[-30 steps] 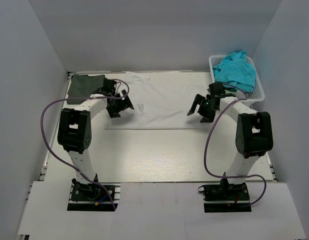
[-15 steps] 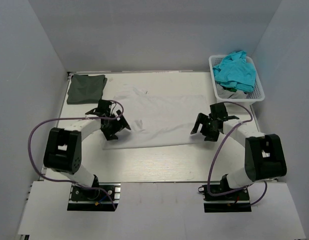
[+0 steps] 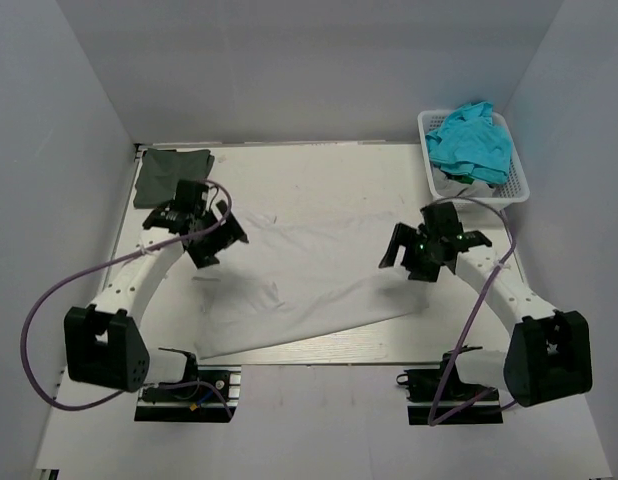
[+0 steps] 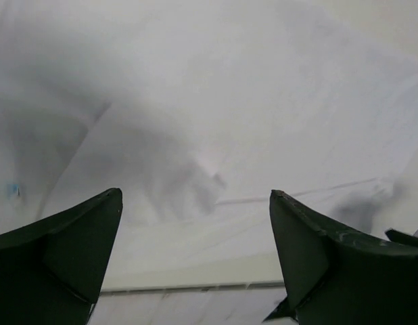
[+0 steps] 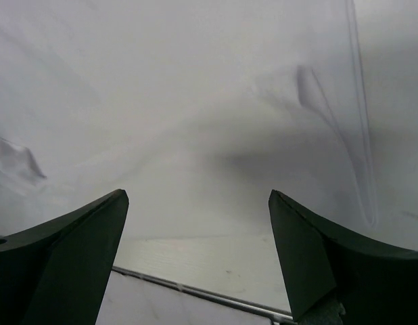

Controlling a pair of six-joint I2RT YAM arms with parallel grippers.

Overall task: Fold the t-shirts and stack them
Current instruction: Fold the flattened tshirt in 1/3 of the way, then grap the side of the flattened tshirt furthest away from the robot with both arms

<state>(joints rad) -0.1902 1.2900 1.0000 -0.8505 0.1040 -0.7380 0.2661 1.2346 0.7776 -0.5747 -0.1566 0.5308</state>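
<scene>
The white t-shirt [image 3: 309, 275] lies spread out and slightly askew on the table, its near hem close to the front edge. It fills the left wrist view [image 4: 216, 101] and the right wrist view [image 5: 195, 88]. The dark olive-green t-shirt [image 3: 172, 176] lies folded at the far left corner. My left gripper [image 3: 215, 241] [image 4: 195, 196] is open and empty above the white shirt's left side. My right gripper [image 3: 408, 256] [image 5: 197, 196] is open and empty above its right side.
A white basket [image 3: 516, 165] holding teal cloth [image 3: 471, 142] stands at the far right. The table's front edge, with a metal strip [image 4: 195, 288] [image 5: 195, 292], runs just beyond the shirt's near hem. Grey walls close in the left, right and back.
The white shirt has been drawn from the far part of the table toward the front edge. Both grippers now hover open over it, back from its near hem.
</scene>
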